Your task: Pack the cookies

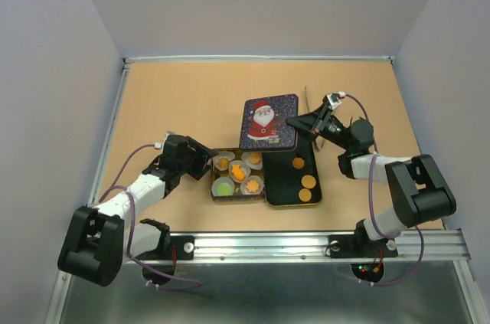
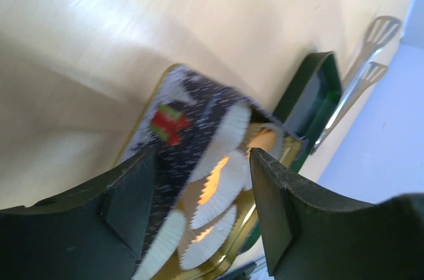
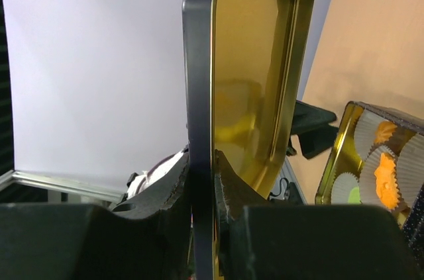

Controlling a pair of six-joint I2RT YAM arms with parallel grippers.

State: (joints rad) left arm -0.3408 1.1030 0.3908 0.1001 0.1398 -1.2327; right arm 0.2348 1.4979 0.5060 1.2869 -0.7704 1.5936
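Observation:
Several orange cookies (image 1: pixel 238 173) and one green cookie (image 1: pixel 223 188) sit in white paper cups inside a gold tin (image 1: pixel 214 195). Three round orange cookies (image 1: pixel 308 181) lie on a dark green tray (image 1: pixel 279 186) right of the tin. My right gripper (image 1: pixel 295 122) is shut on the rim of the Santa lid (image 1: pixel 269 122) and holds it tilted over the tin's far edge; the right wrist view shows the lid's gold inside (image 3: pixel 255 81) pinched between the fingers (image 3: pixel 228 187). My left gripper (image 1: pixel 207 159) is open and empty at the tin's left side, its cups (image 2: pixel 228 181) seen between the fingers.
Metal tongs (image 2: pixel 361 88) lie on the table beyond the tray, behind the right gripper (image 1: pixel 306 102). The tin's dark patterned outer wall (image 2: pixel 175 134) faces the left gripper. Grey walls enclose the table on three sides.

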